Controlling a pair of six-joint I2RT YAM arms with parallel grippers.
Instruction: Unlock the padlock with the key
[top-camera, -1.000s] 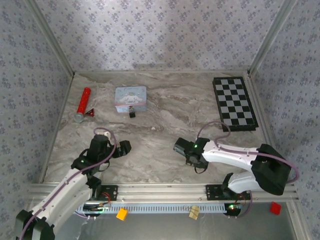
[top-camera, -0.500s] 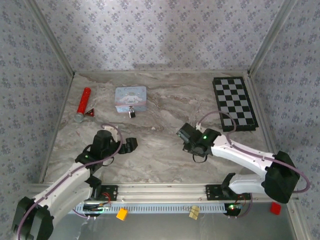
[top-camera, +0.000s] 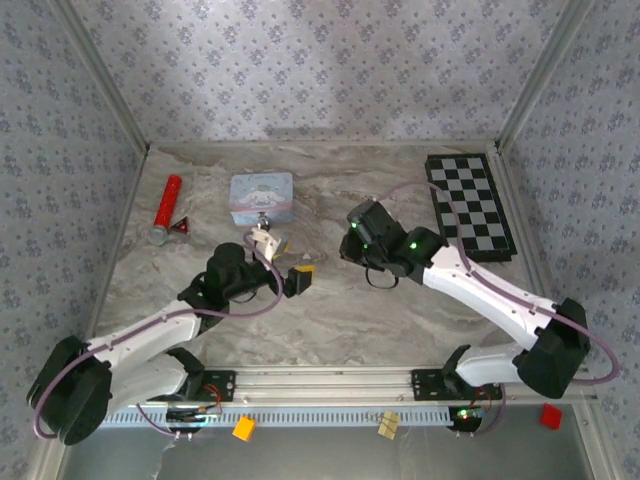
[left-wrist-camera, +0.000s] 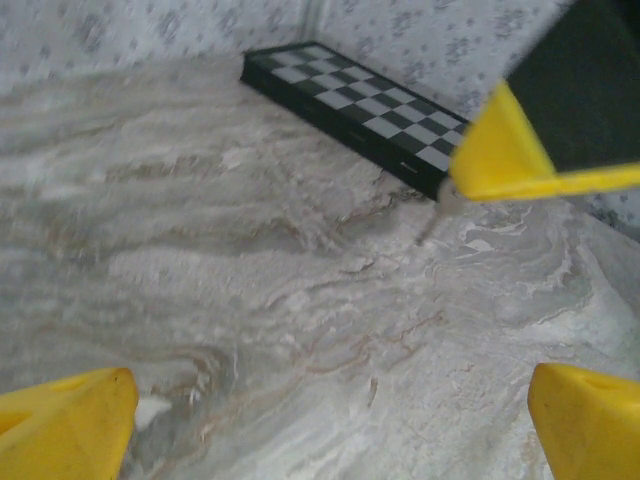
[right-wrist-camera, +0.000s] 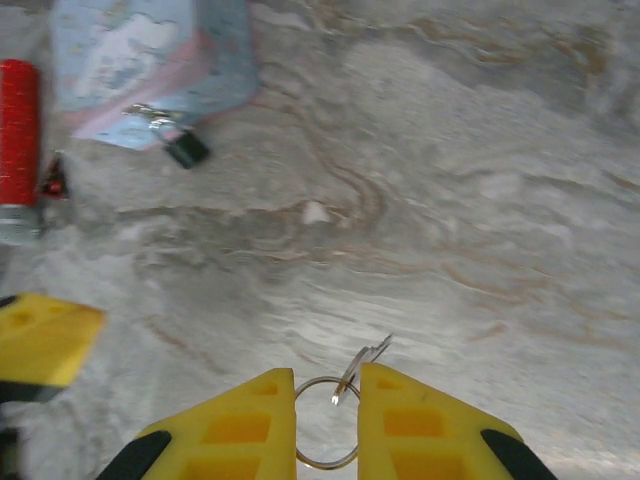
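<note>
A thin dark-grey metal key (right-wrist-camera: 365, 357) on a silvery wire ring (right-wrist-camera: 322, 379) is being held by the right hand (right-wrist-camera: 327, 385). Its yellow fingers are being kept almost together, clamped on the ring, with the key sticking out above the desk (top-camera: 330, 310). So the pick-up is being judged as done.

The small blackish squarish padlock (right-wrist-camera: 185, 148) is lying on the desk, well ahead of the key. Its silvery shackle is resting against the middle of the near edge of the pale blue rectangular tin (right-wrist-camera: 140, 60). It is not yet being touched by either hand, and whether the shackle is closed cannot be made out at this size. The left hand (left-wrist-camera: 325, 425) is being held wide apart and empty above bare marble-patterned desk.

Left to do, as judged: the padlock is to be steadied, and the key is to be lined up, inserted and turned.

Around the padlock, a red cylinder with a silver end (right-wrist-camera: 18, 110) and a small red triangular piece (right-wrist-camera: 52, 180) are lying off to one side. A black-and-white chessboard (top-camera: 470, 207) is lying well apart at the far right. The tin right behind the padlock is being judged the likeliest hindrance to a grasp. The left arm is also lying near the path between key and padlock.
</note>
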